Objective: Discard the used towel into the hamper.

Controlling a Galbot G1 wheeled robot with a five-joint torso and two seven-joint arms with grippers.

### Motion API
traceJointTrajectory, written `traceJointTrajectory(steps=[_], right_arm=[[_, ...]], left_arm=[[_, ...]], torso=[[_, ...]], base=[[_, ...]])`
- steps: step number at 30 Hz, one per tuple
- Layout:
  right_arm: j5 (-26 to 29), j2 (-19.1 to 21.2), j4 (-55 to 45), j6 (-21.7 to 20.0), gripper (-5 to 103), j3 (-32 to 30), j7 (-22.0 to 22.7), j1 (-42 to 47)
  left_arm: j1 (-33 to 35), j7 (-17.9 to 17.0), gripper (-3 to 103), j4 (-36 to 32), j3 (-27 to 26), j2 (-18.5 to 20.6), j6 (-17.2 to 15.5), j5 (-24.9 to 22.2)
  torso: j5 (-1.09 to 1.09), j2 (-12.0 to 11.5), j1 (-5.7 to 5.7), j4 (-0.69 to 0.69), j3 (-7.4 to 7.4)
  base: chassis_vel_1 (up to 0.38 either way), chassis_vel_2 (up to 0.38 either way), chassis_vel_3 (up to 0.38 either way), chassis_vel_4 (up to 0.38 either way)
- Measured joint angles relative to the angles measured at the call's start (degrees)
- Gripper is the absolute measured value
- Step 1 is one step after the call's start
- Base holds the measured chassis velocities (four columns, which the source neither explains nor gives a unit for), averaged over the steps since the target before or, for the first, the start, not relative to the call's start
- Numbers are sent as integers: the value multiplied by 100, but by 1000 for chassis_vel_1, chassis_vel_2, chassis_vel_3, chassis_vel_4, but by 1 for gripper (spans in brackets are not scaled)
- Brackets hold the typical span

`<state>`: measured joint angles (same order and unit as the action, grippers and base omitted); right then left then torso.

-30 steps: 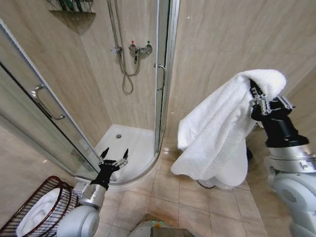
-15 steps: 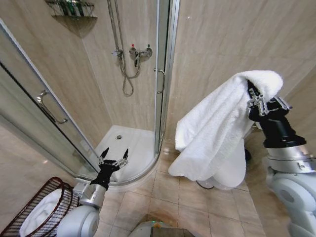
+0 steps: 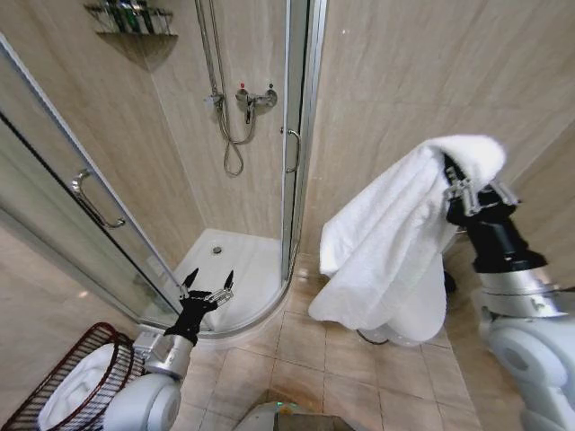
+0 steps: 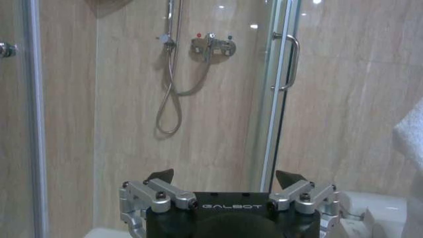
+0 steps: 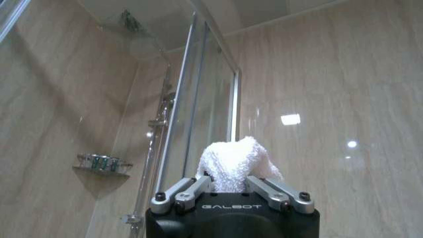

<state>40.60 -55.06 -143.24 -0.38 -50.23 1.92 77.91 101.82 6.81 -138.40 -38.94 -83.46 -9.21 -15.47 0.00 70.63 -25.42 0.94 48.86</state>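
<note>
Towel (image 3: 386, 251), big white terry, hangs mid-right of frame, bunched top clenched in right gripper (image 3: 454, 184) jaws, rest drapes free w/ floor well below. Hamper (image 3: 85, 377) lower left corner, dark red wire, white cloth already inside. Tip: carry high, get fully over rim before letting go. Left gripper (image 3: 207, 292) idle lower left, jaws spread, nothing in them.

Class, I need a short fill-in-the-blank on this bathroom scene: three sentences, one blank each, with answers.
1. The right hand grips a white ____.
2. The left hand is ____, holding nothing.
3. The hamper stands on the robot's ____ side, with white cloth already inside.

Answers: towel; open; left
</note>
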Motion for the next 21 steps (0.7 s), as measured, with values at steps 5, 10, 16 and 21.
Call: traceJointTrajectory(steps=[5, 10, 16, 21], right_arm=[[-29, 95, 0, 4, 10, 81, 44, -59], [50, 175, 0, 2, 10, 70, 98, -132], [99, 225, 0, -23, 10, 135, 120, -181], [150, 232, 0, -22, 10, 49, 121, -155]], left_arm=[[0, 0, 100, 0, 0, 0, 0, 0], [0, 0, 100, 0, 0, 0, 0, 0], [0, 0, 100, 0, 0, 0, 0, 0], [0, 0, 100, 0, 0, 0, 0, 0]], torso=[[0, -16, 8, 0, -9], [0, -29, 13, 0, -16], [0, -39, 17, 0, -21], [0, -46, 22, 0, -26]], base=[[0, 0, 0, 0], [8, 13, 20, 12], [43, 50, 65, 53], [74, 74, 81, 83]])
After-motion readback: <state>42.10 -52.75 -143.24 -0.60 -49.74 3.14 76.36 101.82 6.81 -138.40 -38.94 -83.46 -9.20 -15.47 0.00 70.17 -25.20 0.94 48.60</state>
